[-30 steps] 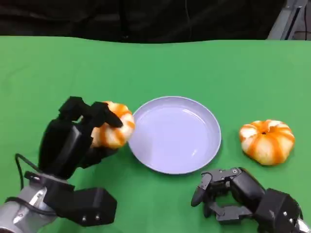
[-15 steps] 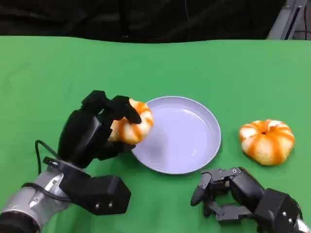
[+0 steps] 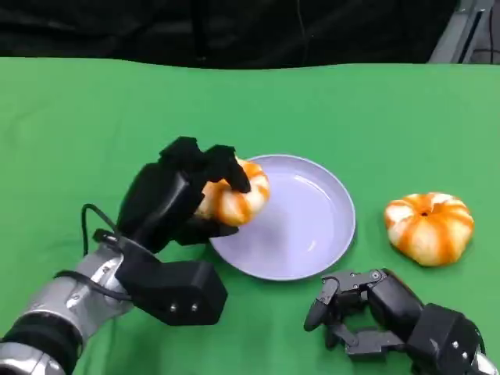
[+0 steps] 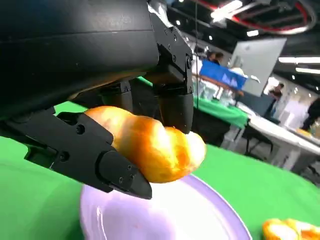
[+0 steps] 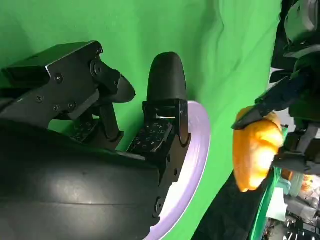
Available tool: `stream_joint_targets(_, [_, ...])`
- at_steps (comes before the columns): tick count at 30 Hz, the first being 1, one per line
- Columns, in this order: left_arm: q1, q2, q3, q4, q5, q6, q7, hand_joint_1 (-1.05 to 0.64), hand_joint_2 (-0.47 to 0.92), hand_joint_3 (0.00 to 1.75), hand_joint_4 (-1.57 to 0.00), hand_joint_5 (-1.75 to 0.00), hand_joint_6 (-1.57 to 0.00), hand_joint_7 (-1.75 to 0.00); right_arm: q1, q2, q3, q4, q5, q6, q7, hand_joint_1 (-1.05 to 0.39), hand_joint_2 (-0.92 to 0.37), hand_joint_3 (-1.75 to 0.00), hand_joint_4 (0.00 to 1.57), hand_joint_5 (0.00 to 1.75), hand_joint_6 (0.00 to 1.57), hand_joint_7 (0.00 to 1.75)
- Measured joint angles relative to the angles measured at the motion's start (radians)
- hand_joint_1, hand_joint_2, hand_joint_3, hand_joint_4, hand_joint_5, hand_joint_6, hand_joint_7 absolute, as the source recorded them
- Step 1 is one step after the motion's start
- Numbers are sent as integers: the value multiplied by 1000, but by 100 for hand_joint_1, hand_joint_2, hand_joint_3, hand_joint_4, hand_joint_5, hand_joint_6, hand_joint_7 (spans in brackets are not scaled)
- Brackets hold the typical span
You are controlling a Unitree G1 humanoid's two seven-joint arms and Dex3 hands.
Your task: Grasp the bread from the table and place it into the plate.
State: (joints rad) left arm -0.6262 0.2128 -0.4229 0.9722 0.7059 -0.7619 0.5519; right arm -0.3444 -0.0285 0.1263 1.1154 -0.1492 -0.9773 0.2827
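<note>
My left hand (image 3: 176, 199) grips an orange-and-white striped bread (image 3: 234, 195) and holds it above the left rim of the lilac plate (image 3: 312, 234). In the left wrist view the bread (image 4: 155, 150) sits between my black fingers (image 4: 100, 155), lifted over the plate (image 4: 200, 215). A second, pumpkin-shaped bread (image 3: 429, 226) lies on the green table to the right of the plate. My right hand (image 3: 367, 308) rests low near the table's front edge, below the plate, fingers apart and holding nothing. The right wrist view shows the plate's rim (image 5: 197, 150) and the held bread (image 5: 255, 150).
The green table (image 3: 117, 109) stretches wide behind and to the left of the plate. A dark backdrop runs along its far edge. A second bread (image 4: 290, 231) shows in the left wrist view's corner, with other tables far behind.
My left hand has carried the bread to the right, from beside the plate to above its left rim. The right hand and the second bread have stayed put.
</note>
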Motion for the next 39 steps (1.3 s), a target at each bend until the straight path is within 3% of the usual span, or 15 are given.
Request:
stream_joint_targets(11, [-54,-33,-16,29,-28,0,-85,-14,89,0,-49,-175,-49,-154,0,1,2,0,-1,0,1,20,-65,-91,99,129,105,89])
stream_joint_targets(12, [-59,-37,-18,29,-28,1,-91,-13,87,0,-51,-173,-55,-144,0,2,2,0,-1,0,2,21,-65,-91,98,129,105,90])
stream_joint_targets(20, [-104,-72,-33,85,-31,8,-117,-9,87,1,-48,-175,-49,-154,0,21,-2,0,15,16,38,21,-68,-86,97,131,106,92])
stream_joint_targets(23, [-109,-76,-39,104,-31,21,-136,-8,86,1,-47,-174,-54,-142,0,25,-3,0,20,18,48,19,-67,-85,96,132,104,91])
stream_joint_targets(32, [-165,-97,-49,133,-35,47,-212,-9,86,0,-44,-175,-49,-149,0,24,1,0,-10,8,3,20,-66,-87,97,134,103,90])
stream_joint_targets(36, [-200,-120,-50,163,-39,58,-248,-11,88,0,-48,-163,-57,-129,0,23,3,1,-19,4,-8,19,-66,-87,97,136,101,92])
stream_joint_targets(38, [-214,-128,-51,176,-41,65,-262,-11,88,0,-49,-163,-58,-127,0,23,4,1,-27,1,-13,19,-66,-87,97,136,101,92])
stream_joint_targets(39, [-216,-130,-51,180,-41,66,-266,-9,86,0,-45,-164,-53,-135,0,23,4,1,-29,0,-14,21,-66,-87,96,136,100,93])
